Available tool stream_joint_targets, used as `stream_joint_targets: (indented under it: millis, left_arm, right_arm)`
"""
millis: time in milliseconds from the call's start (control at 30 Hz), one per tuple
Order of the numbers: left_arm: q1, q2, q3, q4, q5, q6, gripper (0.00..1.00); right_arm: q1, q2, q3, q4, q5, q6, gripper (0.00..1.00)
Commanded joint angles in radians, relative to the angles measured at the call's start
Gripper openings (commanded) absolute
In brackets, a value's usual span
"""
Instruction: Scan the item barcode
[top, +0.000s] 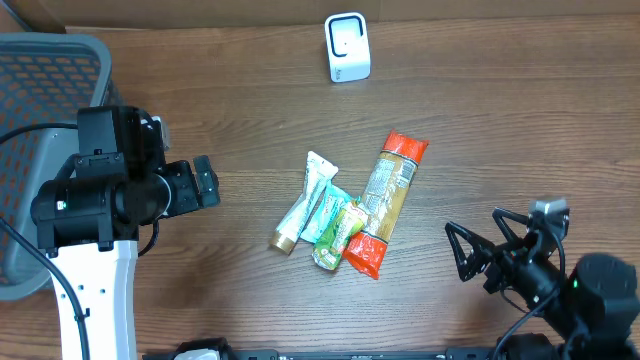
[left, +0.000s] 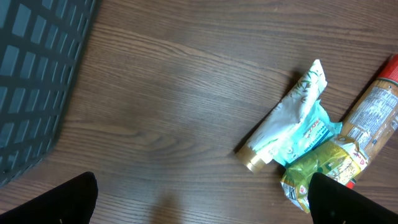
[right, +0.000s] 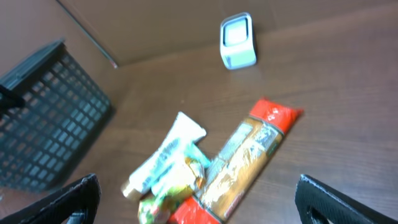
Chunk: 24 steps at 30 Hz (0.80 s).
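We see a brown wood-grain counter (top: 230, 100), a grey gridded basket (top: 40, 80) and a white scanner (top: 347, 47). The tube (top: 304, 203) is white and green, gold-capped; the pack (top: 388, 195) has red ends.

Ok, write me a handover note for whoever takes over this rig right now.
Both open and empty: left pincer left of the pile, right pincer right of it.
The tube, teal pouch, green pouch and long packet lie clumped mid-table. The scanner stands at the far edge, the basket far left.
Done: nothing picked or scanned.
Left: grasp an item, show its barcode to the scanner.
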Motion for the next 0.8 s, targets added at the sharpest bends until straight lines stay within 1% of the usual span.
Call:
stream_joint_targets:
  millis: [0,133,267,333,767]
  left_arm:
    - [0.004,0.001,0.01,0.003,0.004,-0.017,1.0]
    - [0.003,0.001,0.01,0.003,0.004,-0.017,1.0]
    - [0.004,0.001,0.01,0.003,0.004,-0.017,0.99]
    - [0.004,0.001,0.01,0.003,0.004,-0.017,1.0]
    - [0.004,0.001,0.01,0.003,0.004,-0.017,0.99]
  right_arm:
    - [0.005,0.092,0.105,-0.054,0.003,-0.013,1.0]
    - [0.005,0.212,0.212,-0.181,0.003,-0.014,1.0]
    - [0.005,0.335,0.308,-0.325,0.003,-0.089,1.0]
    - [0.005,0.372,0.328,-0.36,0.007,-0.099,1.0]
    - [0.005,0.56,0.335,-0.375,-0.002,-0.088,1.0]
